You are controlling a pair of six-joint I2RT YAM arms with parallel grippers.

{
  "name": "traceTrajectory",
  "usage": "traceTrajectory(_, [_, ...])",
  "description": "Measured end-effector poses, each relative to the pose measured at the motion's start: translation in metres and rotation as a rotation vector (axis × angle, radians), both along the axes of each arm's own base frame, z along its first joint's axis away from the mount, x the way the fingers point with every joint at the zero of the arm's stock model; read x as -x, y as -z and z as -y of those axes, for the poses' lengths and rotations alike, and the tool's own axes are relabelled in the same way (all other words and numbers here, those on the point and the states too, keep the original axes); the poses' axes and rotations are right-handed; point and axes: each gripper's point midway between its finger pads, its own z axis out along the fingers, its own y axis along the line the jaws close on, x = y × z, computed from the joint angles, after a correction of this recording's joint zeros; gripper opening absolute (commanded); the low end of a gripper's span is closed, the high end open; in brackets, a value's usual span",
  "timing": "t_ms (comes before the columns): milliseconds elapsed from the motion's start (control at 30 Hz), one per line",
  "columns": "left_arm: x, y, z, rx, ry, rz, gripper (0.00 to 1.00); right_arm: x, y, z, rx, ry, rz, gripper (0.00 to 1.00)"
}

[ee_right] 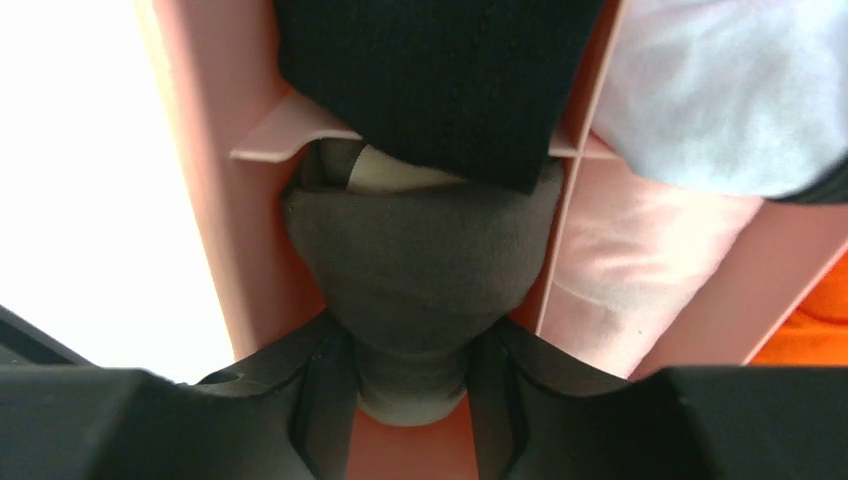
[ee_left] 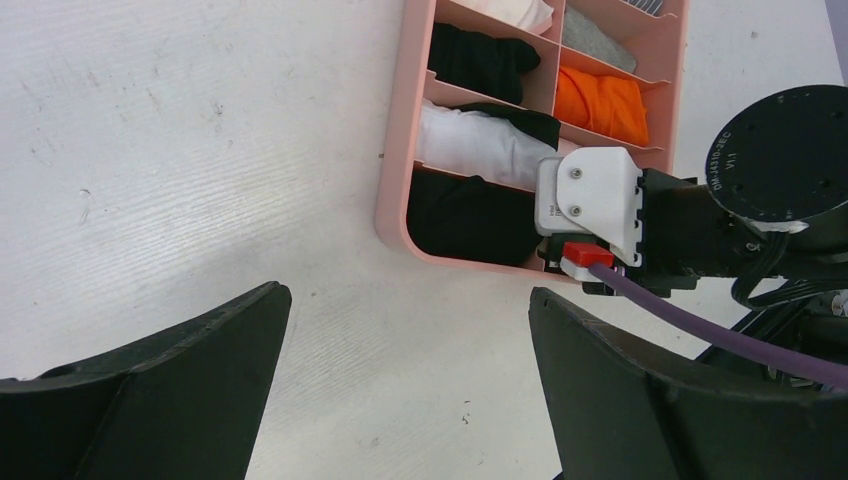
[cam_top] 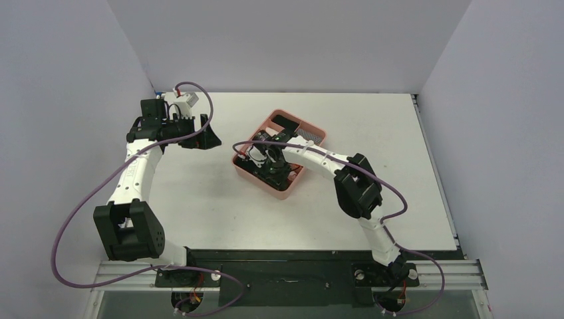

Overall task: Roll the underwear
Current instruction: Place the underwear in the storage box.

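The underwear (ee_right: 420,260) is a rolled dark grey-brown bundle with a strip of beige waistband showing at its far end. It sits in a corner compartment of the pink tray (ee_right: 215,200). My right gripper (ee_right: 412,375) reaches down into that compartment, and both fingers (ee_right: 325,385) press against the sides of the bundle's near end. From above, the right gripper (cam_top: 273,169) covers the bundle in the tray (cam_top: 279,194). My left gripper (cam_top: 206,136) hangs open over bare table left of the tray, nothing between its fingers (ee_left: 200,380).
The tray's (ee_left: 395,150) other compartments hold rolled cloths: black (ee_left: 480,60), white (ee_left: 470,145), orange (ee_left: 600,105), black (ee_left: 465,215) and grey (ee_left: 595,40). A black roll (ee_right: 430,80) lies just beyond the underwear. The right arm's wrist (ee_left: 600,205) overhangs the tray's middle.
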Motion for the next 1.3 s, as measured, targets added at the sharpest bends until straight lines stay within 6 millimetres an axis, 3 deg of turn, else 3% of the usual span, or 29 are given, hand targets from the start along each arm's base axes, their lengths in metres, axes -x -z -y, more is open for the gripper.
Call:
traceTrajectory(200, [0.000,0.000,0.000,0.000,0.000,0.000,0.88,0.001,-0.015,0.001,-0.032,0.001,0.000,0.48])
traceTrajectory(467, [0.000,0.000,0.000,0.000,0.000,0.000,0.88,0.000,-0.017,0.003,-0.038,0.002,-0.008,0.53])
traceTrajectory(1067, [0.000,0.000,-0.003,-0.001,-0.007,0.000,0.88,-0.003,-0.035,0.005,-0.053,0.003,0.003,0.55])
traceTrajectory(1300, [-0.001,0.000,-0.007,-0.005,-0.016,0.002,0.91,-0.019,-0.048,0.017,-0.049,0.027,0.045,0.55])
